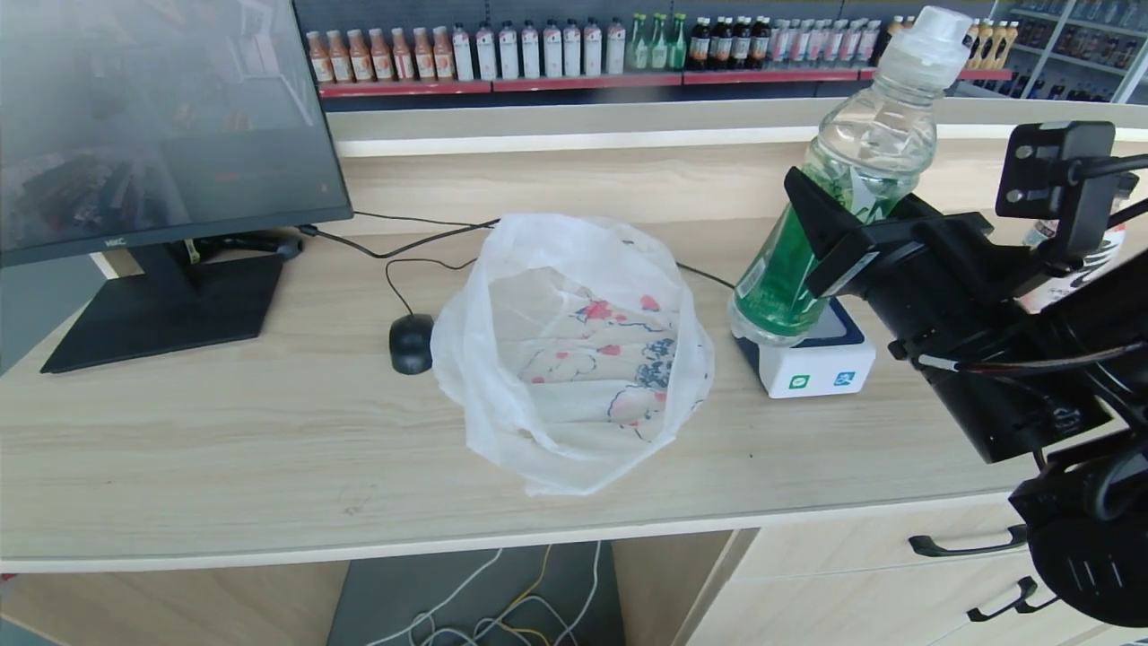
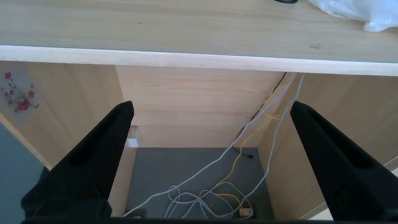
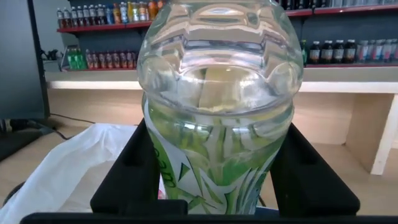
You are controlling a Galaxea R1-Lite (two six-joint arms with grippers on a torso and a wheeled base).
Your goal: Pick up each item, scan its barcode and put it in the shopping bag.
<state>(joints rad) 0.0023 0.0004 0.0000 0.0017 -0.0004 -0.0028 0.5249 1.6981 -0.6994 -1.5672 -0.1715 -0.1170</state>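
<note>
fingers (image 2: 99,155), left gripper (image 2: 211,109): spread wide, nothing held, low before desk (image 1: 224,449) front edge.
shopping bag (image 1: 574,350): mid-desk, mouth open.
fingers (image 1: 821,211), right gripper (image 1: 812,247): clamped on tilted bottle (image 1: 861,152) at label; base over scanner (image 1: 821,363), just right of bag; contact unclear.
step, prob.: scan. turn bottle so barcode faces scanner window; barcode posn not visible.

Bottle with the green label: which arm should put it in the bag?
Right. The right claw holds the bottle above the scanner, next to the shopping bag. The left claw hangs open below the counter.
</note>
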